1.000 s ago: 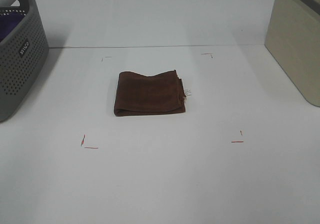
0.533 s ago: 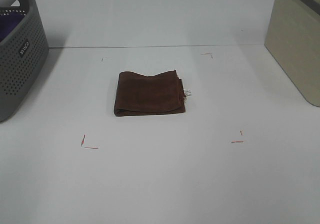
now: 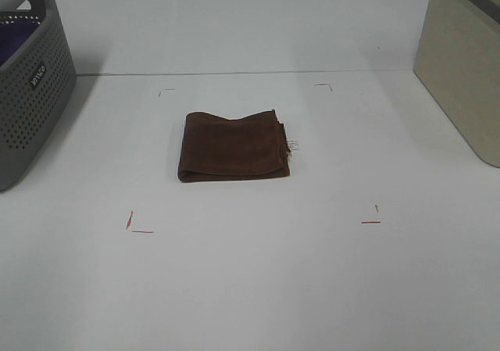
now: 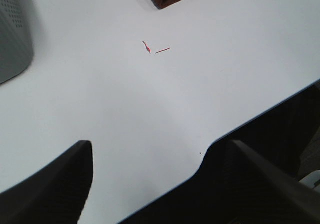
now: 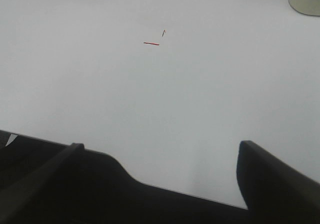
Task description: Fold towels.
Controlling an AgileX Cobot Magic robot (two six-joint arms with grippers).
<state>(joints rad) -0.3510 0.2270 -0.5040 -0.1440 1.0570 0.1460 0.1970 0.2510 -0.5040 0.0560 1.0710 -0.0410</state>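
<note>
Towel (image 3: 233, 146): dark reddish-brown, lying on the white bench (image 3: 258, 281) as a compact rectangle, several layers visible along its near edge. Small white tag sticks out at its right edge. It sits inside the area bounded by the four red corner marks (image 3: 139, 227), closer to the far pair than the near pair.

Grey perforated basket (image 3: 31, 77) stands well to the left of the towel, with purple cloth (image 3: 16, 34) inside it. Beige bin (image 3: 461, 62) stands well to the right of the towel.

Left gripper (image 4: 160, 179): fingers spread apart, nothing between them, hanging over the near bench edge, well short of the towel. Right gripper (image 5: 160, 176): likewise spread and empty, at the near edge, well short of the towel.

Progress, judged: the towel looks fully folded, edges roughly aligned, far edge slightly wavy. Neither arm touches it. Little appears left beyond possibly tidying or moving it; no other unfolded towel is visible on the bench.
</note>
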